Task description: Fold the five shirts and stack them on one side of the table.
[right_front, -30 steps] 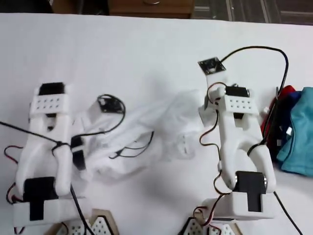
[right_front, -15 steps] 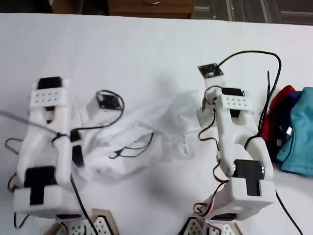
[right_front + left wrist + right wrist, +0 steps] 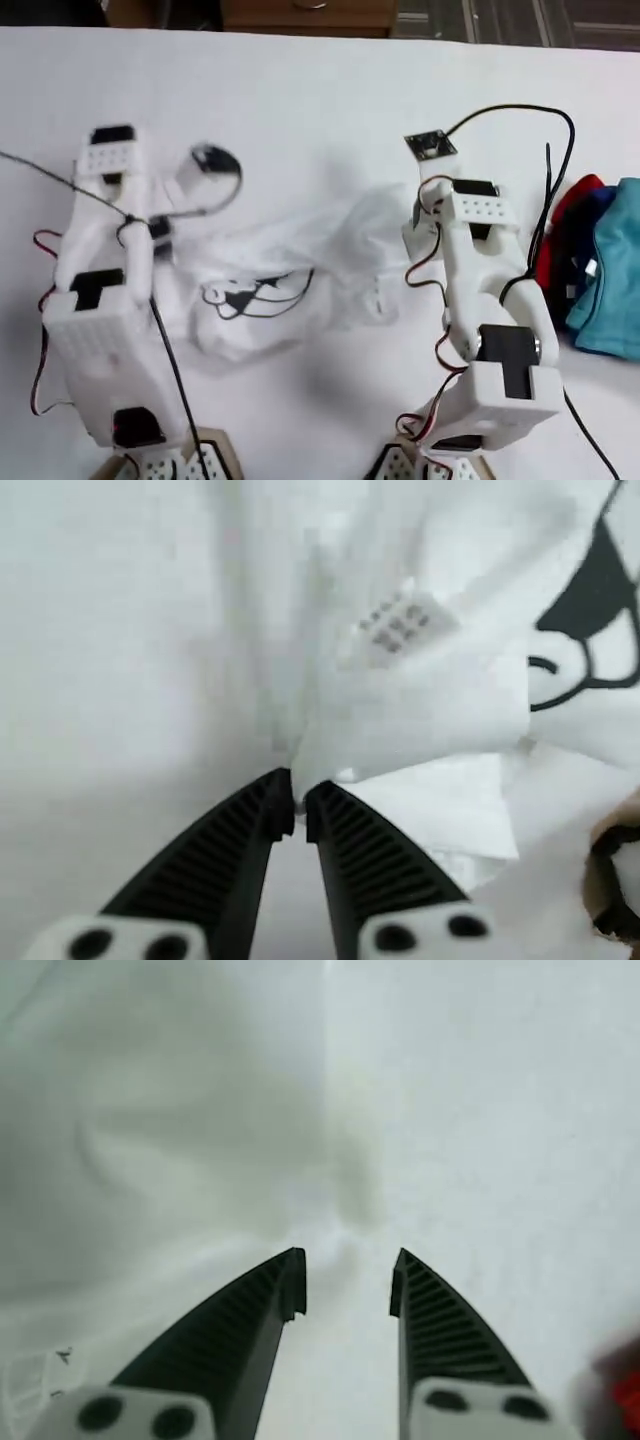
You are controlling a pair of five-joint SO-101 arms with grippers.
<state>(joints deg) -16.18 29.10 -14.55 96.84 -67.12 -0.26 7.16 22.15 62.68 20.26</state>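
Note:
A crumpled white shirt (image 3: 300, 245) with a black line print lies between the two arms on the white table (image 3: 300, 90). In the left wrist view my left gripper (image 3: 299, 800) is shut on an edge of the white shirt (image 3: 420, 710), with cloth pinched at the tips. The left arm (image 3: 100, 250) stands at the shirt's left side. My right gripper (image 3: 347, 1282) is open just above the table, with the white shirt (image 3: 150, 1160) bunched in front of and beside its fingers. The right arm (image 3: 480, 270) stands at the shirt's right end.
A pile of shirts lies at the right table edge: red (image 3: 582, 192), dark blue (image 3: 590, 235) and teal (image 3: 615, 270). Cables loop over both arms. Bare tabletop stretches across the far half. A wooden cabinet (image 3: 310, 15) stands beyond the far edge.
The left arm has swung toward the far side of the table, dragging the shirt's left edge with it. The right arm shifted slightly early on, then stayed put.

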